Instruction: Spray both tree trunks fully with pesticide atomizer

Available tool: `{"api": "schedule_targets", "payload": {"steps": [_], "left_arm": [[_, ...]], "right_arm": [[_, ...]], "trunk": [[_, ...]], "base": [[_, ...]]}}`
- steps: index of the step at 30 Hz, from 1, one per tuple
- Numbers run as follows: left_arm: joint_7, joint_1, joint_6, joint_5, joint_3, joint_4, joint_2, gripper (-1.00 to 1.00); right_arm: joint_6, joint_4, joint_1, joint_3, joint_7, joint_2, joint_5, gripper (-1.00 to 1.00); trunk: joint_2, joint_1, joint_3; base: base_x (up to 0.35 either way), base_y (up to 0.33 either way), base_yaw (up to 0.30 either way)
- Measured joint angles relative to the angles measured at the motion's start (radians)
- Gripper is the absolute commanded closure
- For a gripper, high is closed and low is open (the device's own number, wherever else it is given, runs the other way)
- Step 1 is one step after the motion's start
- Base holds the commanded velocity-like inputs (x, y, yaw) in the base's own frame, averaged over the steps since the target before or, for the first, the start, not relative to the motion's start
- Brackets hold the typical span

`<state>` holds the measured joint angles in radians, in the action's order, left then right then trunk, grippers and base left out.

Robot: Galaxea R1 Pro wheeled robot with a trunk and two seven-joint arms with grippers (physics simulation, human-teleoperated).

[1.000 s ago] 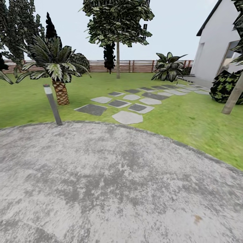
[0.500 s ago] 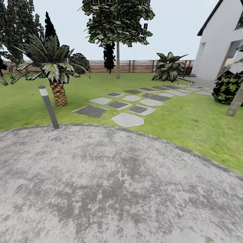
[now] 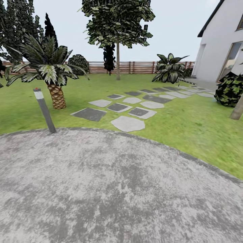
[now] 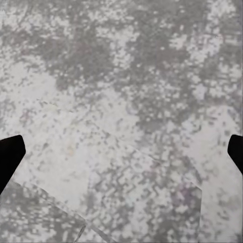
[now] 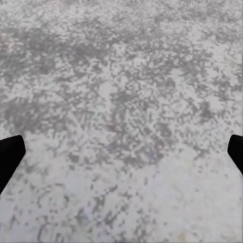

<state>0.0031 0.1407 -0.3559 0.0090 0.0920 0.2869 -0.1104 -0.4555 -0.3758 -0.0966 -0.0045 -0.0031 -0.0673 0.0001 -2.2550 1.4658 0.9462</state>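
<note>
A round pad of mottled grey concrete fills the near ground in the head view, its curved edge meeting the green lawn. Flat grey paving slabs, some pale and rounded, some dark and squarish, trail across the grass toward a white house. A slanted grey post stands at the pad's rim beside a short palm with a scaly brown trunk. A smooth grey-tan tree trunk leans at the right edge, its long axis tilting up and right; a thin-trunked leafy tree rises before the slatted brown fence. Both wrist views look at speckled concrete; the left pincer and right pincer are spread wide, released, black tips at the frame sides
</note>
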Motion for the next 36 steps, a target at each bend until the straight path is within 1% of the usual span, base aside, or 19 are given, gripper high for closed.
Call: {"api": "schedule_targets", "payload": {"steps": [9, 23, 36], "left_arm": [[0.0, -0.001, 0.0, 0.0, 0.0, 0.0, 0.0, -1.0], [0.0, -0.001, 0.0, 0.0, 0.0, 0.0, 0.0, -1.0], [0.0, -0.001, 0.0, 0.0, 0.0, 0.0, 0.0, -1.0]], "right_arm": [[0.0, -0.001, 0.0, 0.0, -0.001, -0.001, 0.0, -1.0], [0.0, -0.001, 0.0, 0.0, -0.002, -0.002, 0.0, -1.0], [0.0, -0.001, 0.0, 0.0, -0.002, -0.002, 0.0, -1.0]], "trunk": [[0.0, 0.0, -0.013], [0.0, 0.0, -0.018], [0.0, 0.0, -0.037]], "base": [[0.34, 0.0, 0.0], [0.34, 0.0, 0.0], [0.34, 0.0, 0.0]]}}
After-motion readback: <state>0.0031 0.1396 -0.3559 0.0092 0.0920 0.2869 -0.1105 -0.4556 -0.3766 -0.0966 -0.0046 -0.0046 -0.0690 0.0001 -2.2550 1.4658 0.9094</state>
